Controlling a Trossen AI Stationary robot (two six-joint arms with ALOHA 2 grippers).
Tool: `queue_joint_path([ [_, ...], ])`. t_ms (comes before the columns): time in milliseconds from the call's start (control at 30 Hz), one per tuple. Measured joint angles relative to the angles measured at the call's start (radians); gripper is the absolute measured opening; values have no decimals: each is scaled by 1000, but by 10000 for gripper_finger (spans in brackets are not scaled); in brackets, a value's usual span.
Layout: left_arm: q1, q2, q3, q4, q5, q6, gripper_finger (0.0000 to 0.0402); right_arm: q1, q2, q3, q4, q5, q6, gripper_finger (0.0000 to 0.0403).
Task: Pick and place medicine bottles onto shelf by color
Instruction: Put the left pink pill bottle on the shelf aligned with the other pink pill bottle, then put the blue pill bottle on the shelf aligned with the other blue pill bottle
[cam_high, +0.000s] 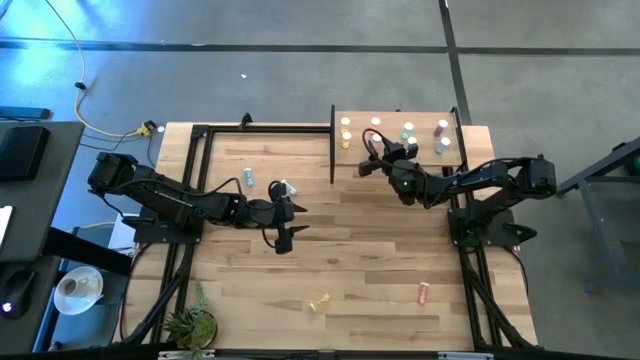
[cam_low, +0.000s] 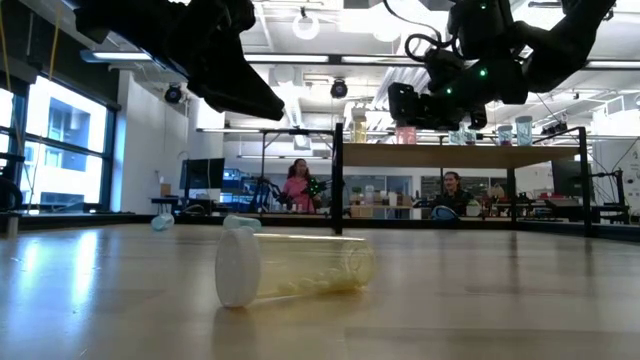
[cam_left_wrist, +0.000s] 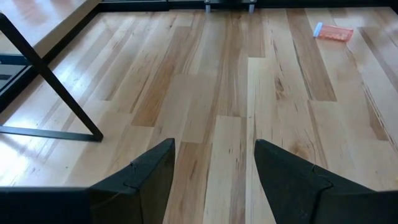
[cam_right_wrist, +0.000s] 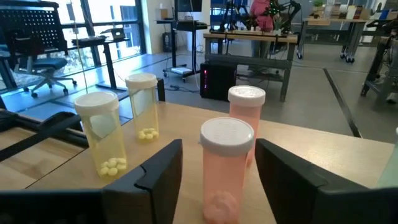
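Right gripper (cam_right_wrist: 217, 180) open around a pink bottle (cam_right_wrist: 226, 168) standing on the shelf (cam_high: 420, 155); left gripper (cam_left_wrist: 214, 180) open and empty over mid-table.

Shelf sits at the table's 1 o'clock corner. On it, upright and white-capped: two yellow bottles (cam_right_wrist: 104, 134) with small yellow pills at the bottom, two pink ones, the near one with a pinkish lump inside, and teal ones (cam_high: 408, 133) further along toward 3 o'clock. Right fingers (cam_right_wrist: 158, 171) flank the near pink bottle with gaps both sides, released, not squeezing. Right arm reaches from the 3 o'clock side toward the shelf's near edge. Left fingers (cam_left_wrist: 149, 177) are spread, nothing between them, pointing at bare tabletop (cam_left_wrist: 236, 93); left arm stretches in from 9 o'clock. Loose bottles lie on the table: a yellow one (cam_low: 290, 268) on its side at 6 o'clock, a pink one (cam_high: 423, 292) at 5 o'clock, two teal (cam_high: 248, 178) near 11 o'clock.
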Motion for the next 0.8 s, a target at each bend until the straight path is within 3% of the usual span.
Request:
queue_joint_path([
  [500,0,0,0,-20,-1,-1,209,0,-2,0,62,1,-45,204],
  [800,0,0,0,-133,-100,-102,209,41,-87,1,62,1,-123,204],
])
